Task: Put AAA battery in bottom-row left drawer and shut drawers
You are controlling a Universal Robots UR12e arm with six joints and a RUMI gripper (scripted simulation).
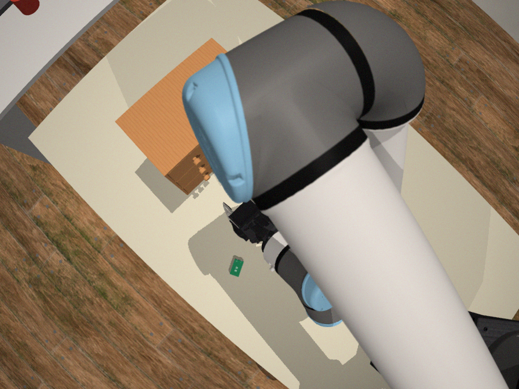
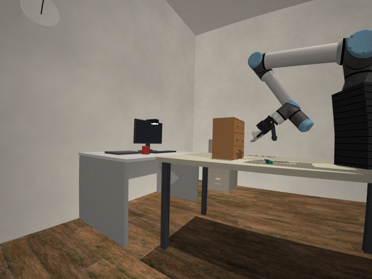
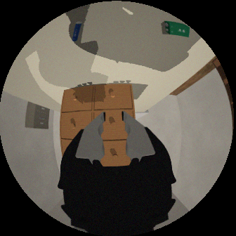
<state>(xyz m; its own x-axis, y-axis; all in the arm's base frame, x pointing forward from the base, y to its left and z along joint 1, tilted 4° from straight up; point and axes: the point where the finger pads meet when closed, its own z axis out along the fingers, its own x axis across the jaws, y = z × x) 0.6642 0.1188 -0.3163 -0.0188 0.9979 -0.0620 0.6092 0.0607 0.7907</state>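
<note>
The wooden chest [image 1: 161, 119] [image 2: 223, 138] [image 3: 82, 117] stands upright, its drawers looking shut. The wrist view shows it upside down, so the left drawer of the bottom row [image 3: 121, 102] is at its upper right. A small blue battery [image 3: 76, 32] [image 2: 266, 160], seemingly the AAA, lies on the table; the arm hides it in the top view. My gripper [image 1: 226, 207] [image 2: 254, 138] [image 3: 113, 112] is partly open, with a narrow gap and nothing between the fingers. It hangs above the table, in front of the chest and apart from it. A handle [image 3: 112, 120] shows beyond the gap.
A green 9V battery [image 1: 236, 267] [image 2: 269, 162] [image 3: 178, 29] lies on the table [image 1: 83, 134], on the left side as one faces the drawers. A white desk [image 2: 120, 157] with a monitor [image 2: 148, 132] and red cup [image 2: 145, 150] stands beyond the chest. My arm covers much of the top view.
</note>
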